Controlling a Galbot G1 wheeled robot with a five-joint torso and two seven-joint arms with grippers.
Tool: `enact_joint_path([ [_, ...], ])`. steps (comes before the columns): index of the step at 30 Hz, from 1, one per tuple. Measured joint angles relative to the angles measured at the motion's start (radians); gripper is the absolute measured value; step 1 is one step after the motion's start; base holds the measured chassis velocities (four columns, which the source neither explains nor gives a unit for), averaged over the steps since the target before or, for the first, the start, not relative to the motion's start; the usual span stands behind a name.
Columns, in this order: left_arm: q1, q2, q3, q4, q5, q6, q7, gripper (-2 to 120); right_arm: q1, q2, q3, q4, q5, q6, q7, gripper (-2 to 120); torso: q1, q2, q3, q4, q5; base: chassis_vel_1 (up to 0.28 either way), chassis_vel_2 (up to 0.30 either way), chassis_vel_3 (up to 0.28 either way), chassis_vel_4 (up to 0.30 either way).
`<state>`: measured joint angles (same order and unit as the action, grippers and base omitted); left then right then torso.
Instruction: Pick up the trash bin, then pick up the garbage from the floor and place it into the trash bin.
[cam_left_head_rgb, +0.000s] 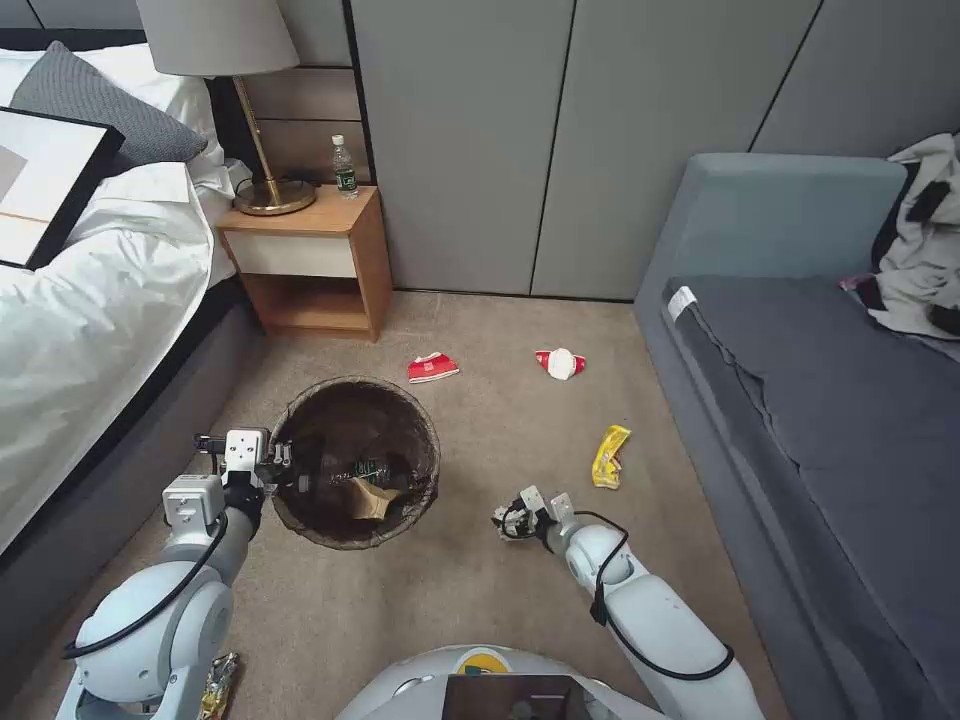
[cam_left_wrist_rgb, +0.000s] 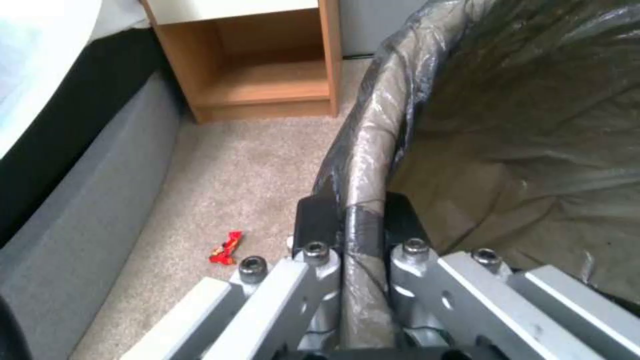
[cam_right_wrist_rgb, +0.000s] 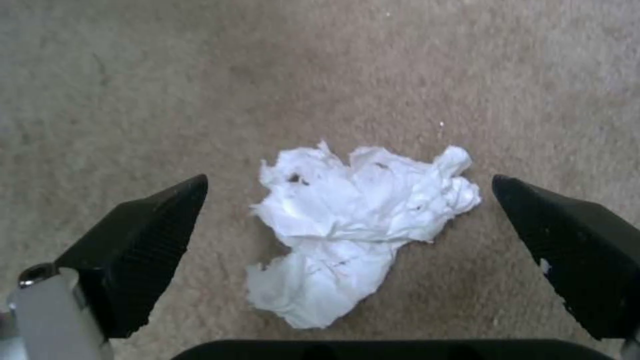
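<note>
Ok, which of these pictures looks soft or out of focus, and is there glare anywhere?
Left wrist view: soft; the left tool, clamped on the round bin's dark bag-lined rim, blurs up close, and the bag shows pale sheen. Right wrist view: crumpled white tissue fairly sharp, black fingertips softer. Head view: evenly lit, no harsh glare.

1. A bed (cam_left_head_rgb: 90, 300) with white bedding stands at the left; a grey pillow (cam_left_head_rgb: 100, 100) and a framed picture (cam_left_head_rgb: 40, 180) lie on it.
2. A wooden nightstand (cam_left_head_rgb: 320, 260) carries a brass lamp (cam_left_head_rgb: 262, 150).
3. A grey sofa (cam_left_head_rgb: 800, 400) stands at the right, with grey-and-white clothing (cam_left_head_rgb: 925, 240) on it.
4. Beige carpet (cam_left_head_rgb: 480, 600) covers the floor.
</note>
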<state>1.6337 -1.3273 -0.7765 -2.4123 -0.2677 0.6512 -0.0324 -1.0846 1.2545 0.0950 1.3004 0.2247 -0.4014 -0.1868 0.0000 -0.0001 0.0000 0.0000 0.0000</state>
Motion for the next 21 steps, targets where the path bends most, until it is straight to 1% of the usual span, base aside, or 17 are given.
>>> enact_joint_path([
  [21,0.0,-0.002,0.007,0.008,0.003,-0.002,0.001,3,0.005,0.024,0.008,-0.066,-0.033,0.021,0.001,100,0.0,0.0,0.0,0.0,0.0,0.0,0.0,0.0,0.0],
])
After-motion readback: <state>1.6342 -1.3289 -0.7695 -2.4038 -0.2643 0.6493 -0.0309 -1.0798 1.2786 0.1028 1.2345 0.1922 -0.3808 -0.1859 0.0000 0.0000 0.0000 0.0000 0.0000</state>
